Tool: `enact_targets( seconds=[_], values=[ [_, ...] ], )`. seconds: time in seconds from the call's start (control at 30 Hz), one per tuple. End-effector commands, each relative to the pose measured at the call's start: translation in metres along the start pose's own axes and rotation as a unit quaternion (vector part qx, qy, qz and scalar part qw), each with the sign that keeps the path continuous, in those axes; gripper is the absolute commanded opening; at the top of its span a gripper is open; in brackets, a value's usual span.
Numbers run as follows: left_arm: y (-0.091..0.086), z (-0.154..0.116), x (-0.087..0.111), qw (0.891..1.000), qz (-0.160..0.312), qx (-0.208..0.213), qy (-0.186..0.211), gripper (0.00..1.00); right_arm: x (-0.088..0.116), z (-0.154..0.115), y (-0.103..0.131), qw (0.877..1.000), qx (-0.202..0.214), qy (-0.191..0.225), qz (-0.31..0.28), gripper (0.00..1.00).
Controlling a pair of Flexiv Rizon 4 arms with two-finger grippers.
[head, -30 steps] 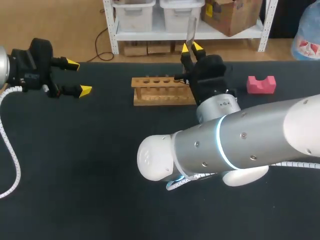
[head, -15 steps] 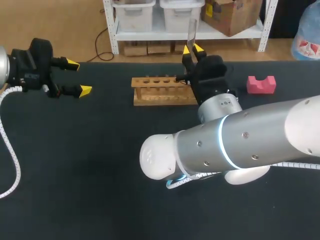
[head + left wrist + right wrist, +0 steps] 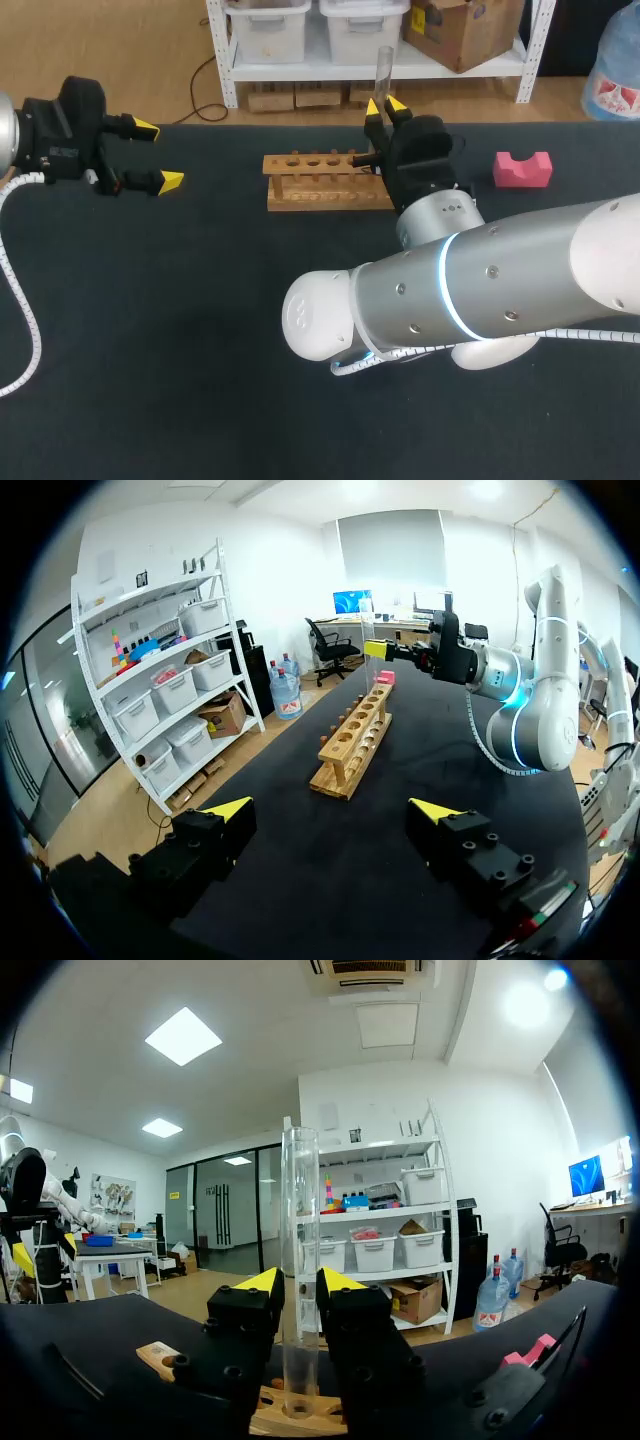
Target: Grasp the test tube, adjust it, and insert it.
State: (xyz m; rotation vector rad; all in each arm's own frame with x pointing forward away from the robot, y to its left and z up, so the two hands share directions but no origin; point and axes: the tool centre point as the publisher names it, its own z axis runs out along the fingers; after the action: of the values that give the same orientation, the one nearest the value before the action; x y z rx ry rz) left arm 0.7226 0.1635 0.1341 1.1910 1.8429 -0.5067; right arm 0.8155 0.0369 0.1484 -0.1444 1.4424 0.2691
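Observation:
A clear glass test tube (image 3: 381,68) stands upright between the yellow tips of my right gripper (image 3: 384,104), which is shut on it. It hangs over the right end of the wooden rack (image 3: 327,182), which has a row of holes. In the right wrist view the test tube (image 3: 299,1260) runs down between the fingers of my right gripper (image 3: 300,1282) to the rack (image 3: 160,1356) below; its lower end sits at a hole. My left gripper (image 3: 152,155) is open at the table's far left, empty, well apart from the rack (image 3: 352,748).
A pink notched block (image 3: 522,169) lies on the black table right of the rack, also seen as the pink block (image 3: 530,1350) beside my right gripper. My right arm's grey body (image 3: 470,290) covers the table's middle right.
My right gripper has sunk a little with the test tube, bringing it lower toward the rack's right end. The left arm has not moved.

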Motion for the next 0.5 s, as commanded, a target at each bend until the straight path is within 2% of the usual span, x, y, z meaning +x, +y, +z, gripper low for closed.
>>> enact_targets(
  seconds=[0.03, 0.5],
  values=[
    [-0.001, 0.0, 0.002, 1.0, 0.001, -0.002, -0.005, 1.0, 0.005, 0.0, -0.002, 1.0, 0.001, 0.0, 0.002, 0.0],
    [-0.001, 0.0, 0.002, 1.0, 0.001, -0.002, -0.005, 1.0, 0.03, -0.005, 0.003, 1.0, 0.0, 0.008, 0.019, 0.0]
  ],
)
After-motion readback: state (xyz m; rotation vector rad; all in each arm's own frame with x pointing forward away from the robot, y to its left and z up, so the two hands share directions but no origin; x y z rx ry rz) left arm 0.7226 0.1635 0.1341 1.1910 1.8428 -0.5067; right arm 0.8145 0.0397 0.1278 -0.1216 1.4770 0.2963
